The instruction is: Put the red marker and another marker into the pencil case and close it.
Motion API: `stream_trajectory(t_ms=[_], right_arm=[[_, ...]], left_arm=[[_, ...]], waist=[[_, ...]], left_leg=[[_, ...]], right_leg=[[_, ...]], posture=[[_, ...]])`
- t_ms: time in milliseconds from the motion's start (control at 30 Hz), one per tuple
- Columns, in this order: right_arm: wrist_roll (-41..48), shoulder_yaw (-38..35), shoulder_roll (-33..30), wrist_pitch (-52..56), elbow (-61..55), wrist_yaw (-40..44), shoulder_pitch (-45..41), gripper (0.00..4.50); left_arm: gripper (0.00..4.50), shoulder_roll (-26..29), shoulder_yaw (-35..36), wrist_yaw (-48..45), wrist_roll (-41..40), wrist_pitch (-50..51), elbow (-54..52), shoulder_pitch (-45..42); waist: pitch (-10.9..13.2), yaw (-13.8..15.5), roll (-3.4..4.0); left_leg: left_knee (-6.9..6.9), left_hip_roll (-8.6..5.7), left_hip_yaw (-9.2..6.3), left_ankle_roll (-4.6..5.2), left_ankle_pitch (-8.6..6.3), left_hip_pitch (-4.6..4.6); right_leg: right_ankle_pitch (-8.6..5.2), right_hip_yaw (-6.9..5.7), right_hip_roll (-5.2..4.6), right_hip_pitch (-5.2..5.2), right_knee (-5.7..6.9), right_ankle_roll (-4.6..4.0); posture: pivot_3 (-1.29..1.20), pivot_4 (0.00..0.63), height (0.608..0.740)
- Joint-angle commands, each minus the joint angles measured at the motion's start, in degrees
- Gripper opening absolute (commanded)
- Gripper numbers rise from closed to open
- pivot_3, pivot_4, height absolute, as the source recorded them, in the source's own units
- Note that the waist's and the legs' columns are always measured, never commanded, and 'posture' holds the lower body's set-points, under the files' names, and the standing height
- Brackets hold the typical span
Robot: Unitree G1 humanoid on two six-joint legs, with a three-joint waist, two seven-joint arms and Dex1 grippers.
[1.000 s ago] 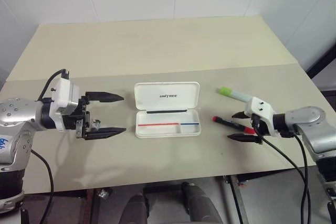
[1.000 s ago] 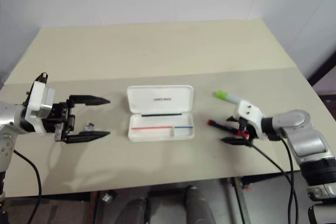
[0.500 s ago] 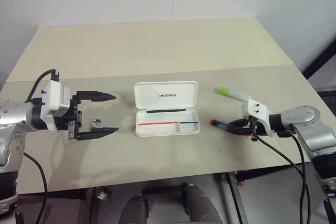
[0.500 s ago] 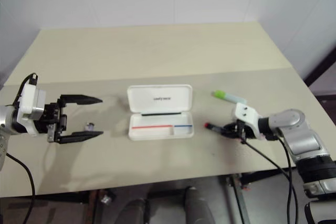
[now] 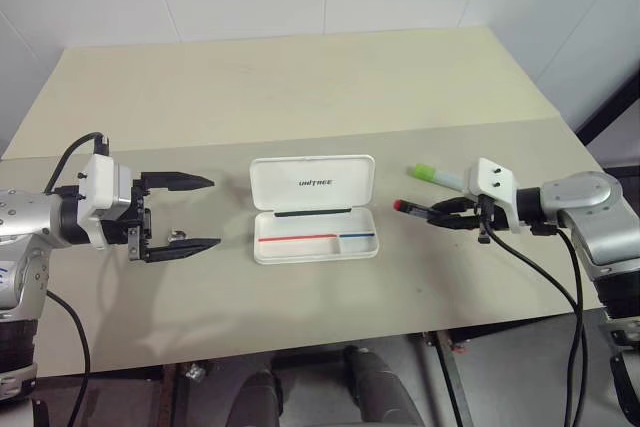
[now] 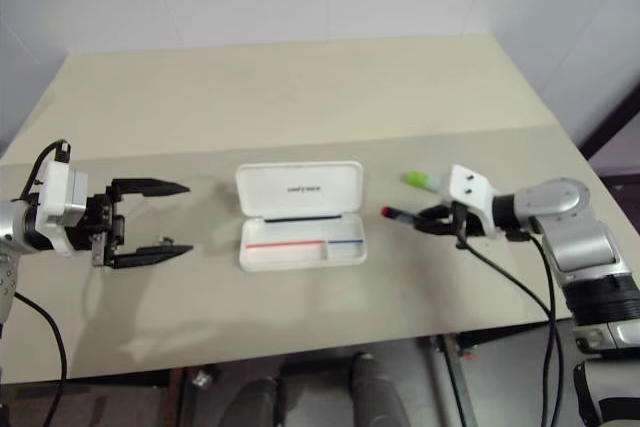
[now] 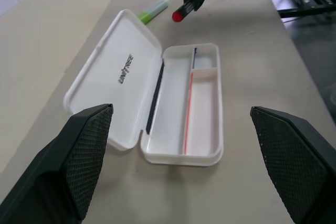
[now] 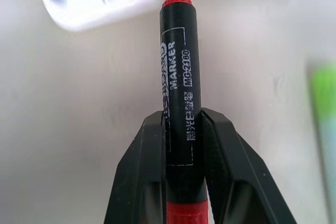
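Observation:
The white pencil case lies open in the middle of the table, lid flat toward the far side, red and blue stripes in its tray. To its right my right gripper is shut on the red marker, which hangs above the table and points at the case; the black barrel sits pinched between the fingers. The green-capped marker lies on the table just behind that gripper. Left of the case my left gripper stands open with nothing in it, aimed at the case.
The beige table stretches bare behind the case. Its front edge runs close below the grippers. A small metal part lies on the table between the left gripper's fingers.
My right gripper shut on the red marker and lifted it off the table, moving a little toward the case. The left gripper stayed open and shifted slightly left.

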Motion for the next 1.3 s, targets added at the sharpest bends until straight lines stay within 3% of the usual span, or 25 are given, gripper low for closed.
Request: stream_trajectory(t_ms=[33, 300, 567, 900, 1300], right_arm=[[3.57, 0.14, 2.18, 4.5, -8.95, 0.55, -2.57, 0.58], [1.18, 8.52, 11.39, 9.33, -14.93, -1.53, -8.16, 0.58], [-5.73, 15.28, 20.81, 1.43, -3.56, -2.91, -15.38, 0.58], [-10.72, 16.62, 25.83, -6.2, 6.97, -3.36, -20.01, 0.58], [-8.08, 13.76, 27.88, -4.45, 5.49, -2.15, -20.03, 4.49]], left_arm=[[4.5, 0.93, 1.2, -0.22, 0.71, -1.65, 0.92, -0.03], [4.5, 1.72, 2.23, -0.19, 1.64, -2.96, 1.65, 1.93], [4.5, 2.44, 3.41, 0.03, 1.71, -3.22, 0.82, 4.52], [4.5, 2.09, 4.78, 1.95, 1.06, -1.79, -2.76, 7.48], [4.5, 1.97, 4.03, 2.98, 0.99, -0.99, -3.7, 6.48]], waist=[[0.01, -0.06, 0.02], [0.04, -0.04, 0.05], [0.04, -0.06, 0.05], [0.05, -0.1, 0.07], [0.06, -0.16, 0.08]], left_leg=[[-0.02, 0.01, 0.0, 0.0, -0.03, 0.0], [0.05, 0.01, -0.01, -0.03, -0.07, -0.01], [0.02, 0.03, -0.04, -0.05, -0.09, -0.05], [-0.06, 0.12, -0.22, -0.1, -0.11, -0.07], [-0.04, 0.13, -0.33, -0.1, -0.11, -0.04]], right_leg=[[-0.05, 0.0, 0.0, -0.04, 0.05, -0.02], [-0.1, -0.03, -0.01, -0.04, 0.08, -0.08], [-0.12, -0.12, -0.03, -0.08, 0.09, -0.11], [-0.22, -0.39, -0.03, -0.13, 0.21, -0.29], [-0.26, -0.52, -0.01, -0.13, 0.36, -0.36]], posture=[[0.0, 0.15, 0.74], [0.0, 0.15, 0.74], [0.0, 0.15, 0.74], [0.0, 0.15, 0.74], [0.0, 0.15, 0.74]])
